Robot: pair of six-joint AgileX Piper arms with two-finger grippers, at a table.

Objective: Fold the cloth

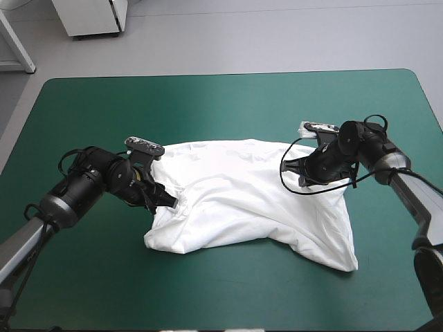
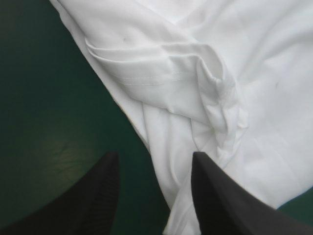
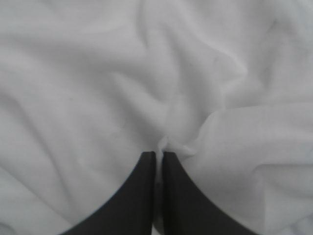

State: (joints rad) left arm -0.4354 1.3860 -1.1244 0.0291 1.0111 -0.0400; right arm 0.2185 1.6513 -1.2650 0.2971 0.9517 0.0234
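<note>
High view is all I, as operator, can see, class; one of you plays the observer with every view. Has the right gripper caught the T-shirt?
Observer: Yes. In the right wrist view the right gripper is all but shut, with a small pucker of the T-shirt pinched between its fingers.
Operator: And the left gripper?
Observer: The left gripper is open. The T-shirt's edge runs between its fingers, and nothing is gripped.
Operator: What lies ahead of it?
Observer: A stitched hem, bunched into creases, with the teal-green cover bare beside it.
</note>
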